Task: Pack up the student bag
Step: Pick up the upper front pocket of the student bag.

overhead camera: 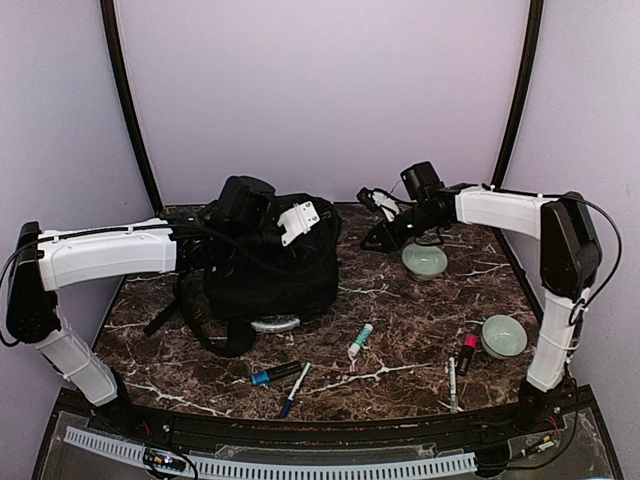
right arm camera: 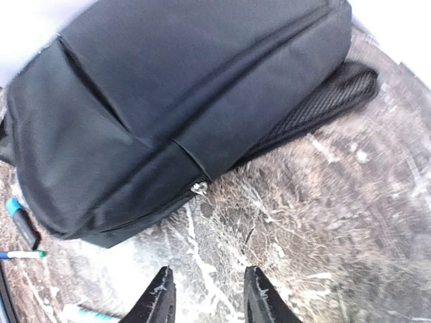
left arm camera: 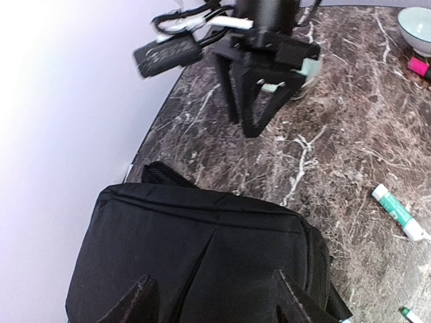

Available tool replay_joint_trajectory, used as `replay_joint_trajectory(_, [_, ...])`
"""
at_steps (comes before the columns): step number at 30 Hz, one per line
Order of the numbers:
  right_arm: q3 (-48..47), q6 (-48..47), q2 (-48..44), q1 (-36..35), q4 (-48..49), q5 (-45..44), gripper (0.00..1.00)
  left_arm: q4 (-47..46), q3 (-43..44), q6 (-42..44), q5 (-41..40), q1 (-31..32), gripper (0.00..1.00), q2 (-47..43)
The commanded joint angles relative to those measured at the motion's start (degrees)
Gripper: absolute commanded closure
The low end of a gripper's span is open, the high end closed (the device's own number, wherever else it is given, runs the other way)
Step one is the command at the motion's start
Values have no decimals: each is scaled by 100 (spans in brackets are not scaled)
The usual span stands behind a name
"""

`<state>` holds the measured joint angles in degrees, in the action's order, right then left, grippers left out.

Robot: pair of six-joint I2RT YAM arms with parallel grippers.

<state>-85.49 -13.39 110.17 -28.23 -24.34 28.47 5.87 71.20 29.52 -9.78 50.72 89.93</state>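
Observation:
The student bag [overhead camera: 270,280] is a large black backpack lying at the table's left centre. My left gripper [overhead camera: 252,212] hovers over its top. In the left wrist view the fingers [left arm camera: 138,301] stand apart above the bag's black fabric [left arm camera: 202,249] with nothing between them. My right gripper [overhead camera: 385,225] hangs to the right of the bag, above bare marble. In the right wrist view the bag [right arm camera: 175,101] fills the top, its zipper pull [right arm camera: 199,188] on the near side. The right gripper [right arm camera: 207,297] is open and empty, short of the zipper.
Two pale green bowls [overhead camera: 425,262] [overhead camera: 503,336] sit on the right. A glue stick [overhead camera: 360,340], a blue marker [overhead camera: 275,375], a pen [overhead camera: 295,388], a red marker [overhead camera: 467,352] and a white pen [overhead camera: 452,383] lie near the front. A grey item [overhead camera: 275,325] lies at the bag's front edge.

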Motion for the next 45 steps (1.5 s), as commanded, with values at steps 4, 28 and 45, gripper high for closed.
replay_joint_trajectory(4, [376,-751,-706,28,-700,942,59,-82,-159,111,-1091,-763,23,-206])
replay_joint_trajectory(28, [1268,-1157,-1052,-320,-821,1212,55,329,-689,549,-39,-1350,22,194])
replay_joint_trajectory(45, [752,-910,-771,-826,-562,688,56,-874,-300,529,-2479,-1362,52,1116])
